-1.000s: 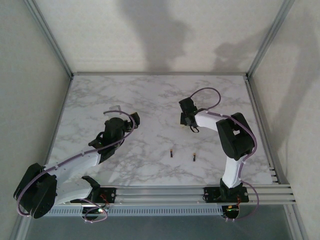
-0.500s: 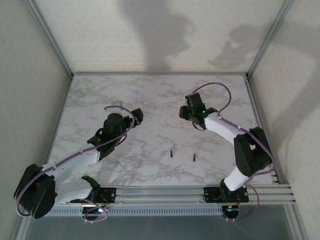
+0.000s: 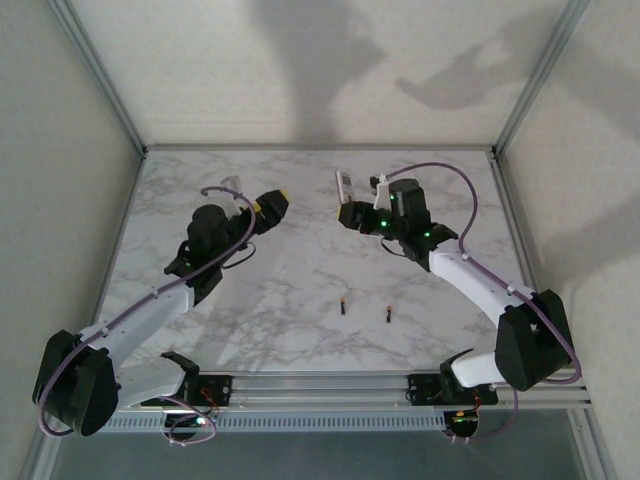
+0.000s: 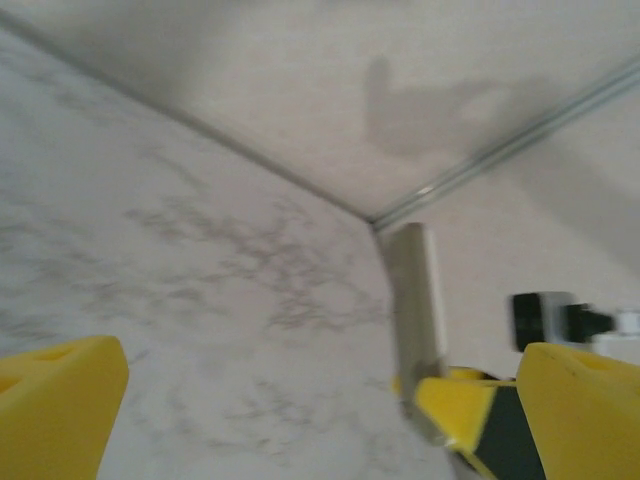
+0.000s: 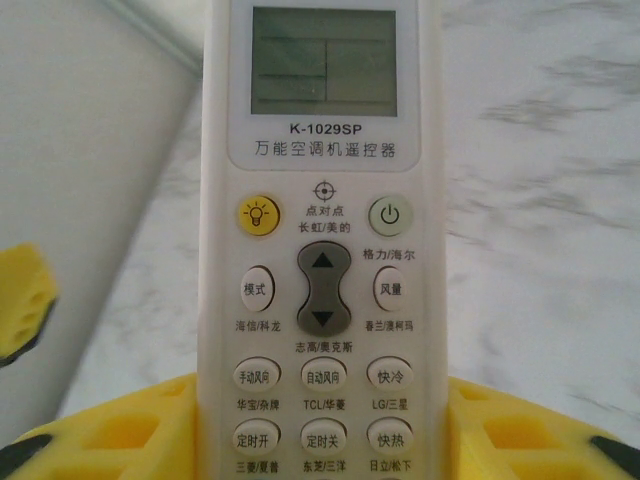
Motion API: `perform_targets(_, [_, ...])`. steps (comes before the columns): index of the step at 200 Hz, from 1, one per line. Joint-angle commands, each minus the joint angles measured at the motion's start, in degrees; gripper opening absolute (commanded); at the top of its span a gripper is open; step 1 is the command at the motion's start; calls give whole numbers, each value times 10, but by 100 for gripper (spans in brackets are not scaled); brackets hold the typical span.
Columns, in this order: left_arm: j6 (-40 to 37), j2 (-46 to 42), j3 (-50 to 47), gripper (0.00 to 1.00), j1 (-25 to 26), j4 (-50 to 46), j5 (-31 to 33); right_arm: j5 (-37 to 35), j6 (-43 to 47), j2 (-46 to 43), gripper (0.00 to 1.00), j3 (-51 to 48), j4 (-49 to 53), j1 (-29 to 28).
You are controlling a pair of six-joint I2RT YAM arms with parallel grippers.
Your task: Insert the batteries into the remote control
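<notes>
Clamping the remote control point(image 5: 322, 200) in the right tool point(image 5: 322, 440), yellow fingers point(image 5: 130, 435) pressing on both long edges at the lower button rows. Holding it clear of the bench point(image 3: 300, 270), long axis running crosswise to the way the tool points, display end pointing away from the fingers, button face turned to the wrist camera.

Showing, in the right wrist view, one grey display window point(image 5: 322, 62), one yellow lamp button point(image 5: 257, 214), one green power button point(image 5: 390, 214) and rows of white keys point(image 5: 322, 377) with printed labels. Showing, in the top view, one remote control point(image 3: 345, 183) as a small white bar rising beyond the right tool point(image 3: 356, 212) toward the far wall point(image 3: 320, 80), lettering too small to read there. Catching it edge-on in the left wrist view point(image 4: 415, 300), standing nearly upright, ahead and to the right of the left tool point(image 4: 320, 420).

Spreading the left tool point(image 3: 272, 205) wide apart, gripping nothing, facing the right tool across a gap.

Lying on the bench, nearer the arm bases than either tool and well apart from both: two batteries, one point(image 3: 343, 305) and the other point(image 3: 388, 314), side by side without touching. Pointing each long axis roughly near to far, an orange spot at the far end.
</notes>
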State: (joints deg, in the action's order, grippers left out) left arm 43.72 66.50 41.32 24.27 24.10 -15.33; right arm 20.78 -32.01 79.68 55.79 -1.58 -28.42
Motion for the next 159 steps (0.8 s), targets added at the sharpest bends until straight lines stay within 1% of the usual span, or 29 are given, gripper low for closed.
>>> perform_targets(1, [50, 11, 26, 99, -8, 75, -76, 130, -53, -12, 27, -1, -105, -4])
perform_targets(22, [78, 21, 27, 99, -16, 123, -94, 159, -79, -14, 27, 3, -138, -3])
perform_targets(48, [98, 47, 45, 100, -16, 161, -141, 193, -125, -17, 26, -1, -195, -4])
perform_targets(66, [127, 69, 48, 99, -16, 215, -181, 210, -156, -17, 26, -3, -227, -5])
perform_targets(84, [149, 85, 50, 100, -16, 251, -201, 222, -181, -19, 26, -6, -260, -6])
perform_targets(136, [201, 125, 65, 95, -16, 326, -242, 234, -196, -18, 25, 1, -278, -27])
perform_targets(159, [202, 130, 73, 94, -9, 336, -254, 238, -201, -15, 25, 2, -286, -32])
